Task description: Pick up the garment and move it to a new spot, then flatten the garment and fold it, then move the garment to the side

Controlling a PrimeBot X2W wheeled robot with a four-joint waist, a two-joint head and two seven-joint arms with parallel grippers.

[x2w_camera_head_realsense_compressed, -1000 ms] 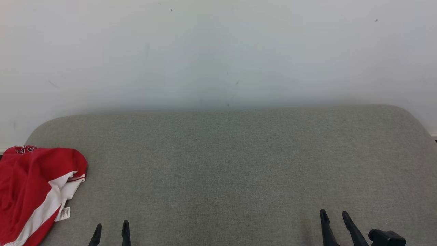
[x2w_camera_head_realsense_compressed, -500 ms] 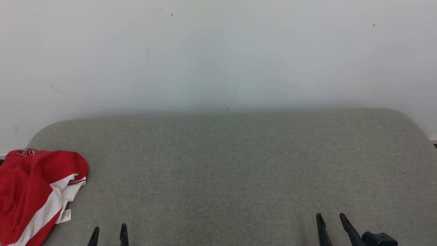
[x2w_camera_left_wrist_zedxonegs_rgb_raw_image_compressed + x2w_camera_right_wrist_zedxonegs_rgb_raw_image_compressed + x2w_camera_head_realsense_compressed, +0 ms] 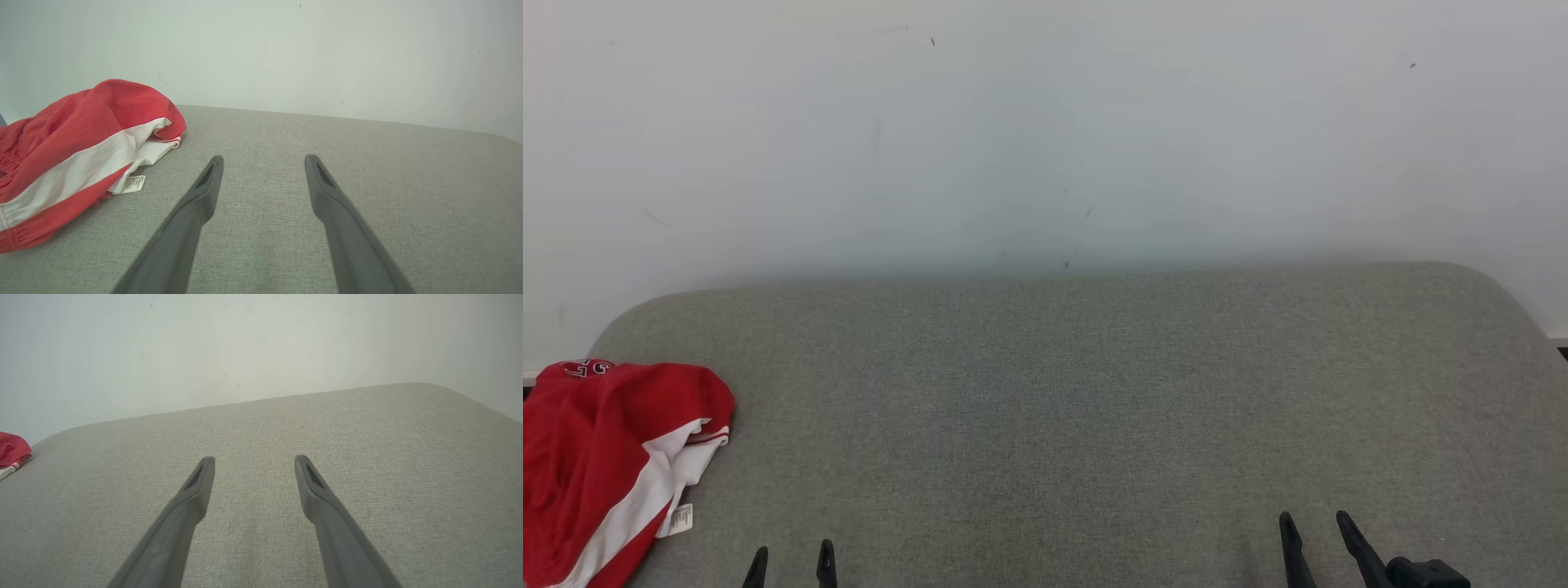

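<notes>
Far left, crumpled garment [image 3: 596, 441] on cushion [image 3: 1094, 408].

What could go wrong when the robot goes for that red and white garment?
The crumpled red-and-white fabric garment lies at the left edge of the grey fabric surface; a nudge might push it off.
It is bunched, so the open jaws might pinch several layers, hindering flattening.

The right claw [image 3: 254, 458] rises from 6 o'clock, its two dark fingers [image 3: 192, 500] spread wide, with bare cloth showing between them. Under it lies the grey fabric tabletop [image 3: 380, 441], its far corners rounded. At 9 o'clock a small part of the red garment [image 3: 12, 450], with a white-and-red hem, lies on the tabletop, well apart from the claw. A pale wall [image 3: 261, 343] with a few small marks stands at 12 o'clock.
</notes>
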